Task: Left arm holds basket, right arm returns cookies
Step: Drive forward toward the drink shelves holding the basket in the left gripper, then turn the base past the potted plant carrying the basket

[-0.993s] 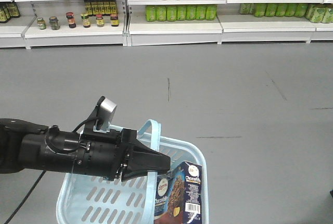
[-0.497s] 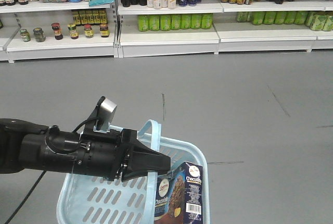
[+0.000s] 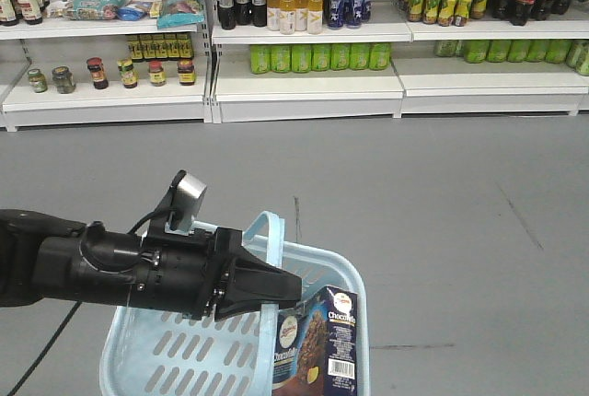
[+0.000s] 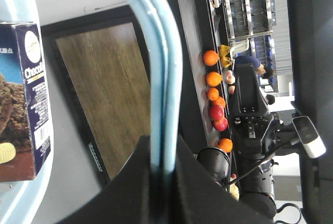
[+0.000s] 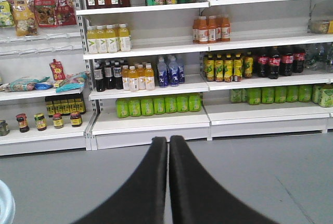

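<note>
My left end effector (image 3: 287,291) is clamped on the curved handle (image 4: 165,67) of the light blue basket (image 3: 175,359), with the handle running between my jaws. The cookies (image 3: 317,341) stand upright inside the basket against its right-hand rim, just beside my left end effector's tip. My right end effector (image 5: 168,182) is pressed together and grips nothing. Past the basket's far edge, grey floor (image 3: 442,221) stretches open to the stocked shelves (image 3: 304,92).

Supermarket: white shelves (image 3: 304,85) stocked with drink bottles (image 3: 294,9), jars (image 3: 96,72), snack packets (image 3: 97,2); grey floor (image 3: 414,193).
</note>
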